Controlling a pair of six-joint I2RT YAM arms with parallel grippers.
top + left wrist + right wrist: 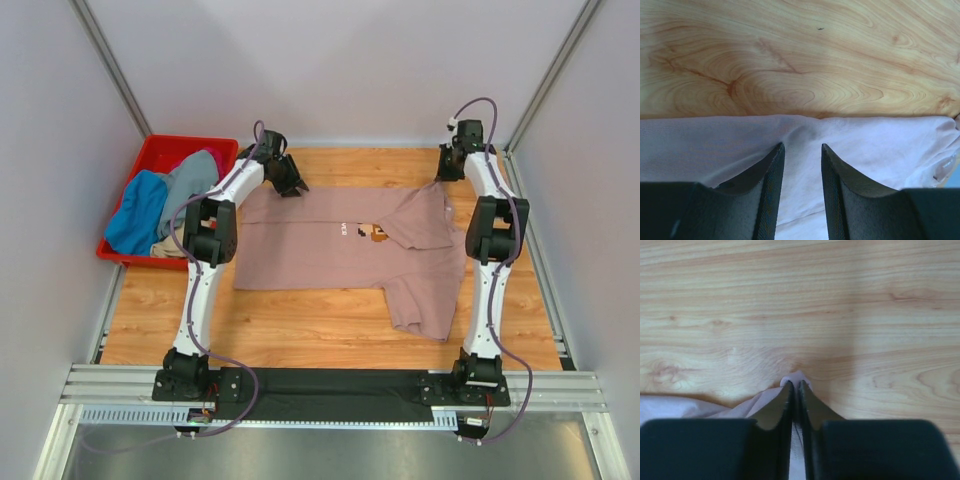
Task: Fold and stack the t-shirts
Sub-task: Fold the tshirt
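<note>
The dusty-pink t-shirt (320, 250) lies spread across the wooden table, its small brown-orange print (366, 232) facing up and one sleeve reaching toward the near right. My left gripper (292, 183) is at the shirt's far edge, well in from the left corner. In the left wrist view it (802, 150) is open, and its fingers straddle the cloth (880, 145) at its far edge. My right gripper (446, 172) is at the shirt's far right corner. In the right wrist view it (796, 386) is shut on a pinch of pink cloth (720, 407), low against the wood.
A red plastic crate (160, 152) stands at the far left and holds a blue shirt (135, 215), a grey shirt (190, 185) and a magenta shirt (212, 158). White walls enclose the table on three sides. A metal rail (330, 385) runs along the near edge.
</note>
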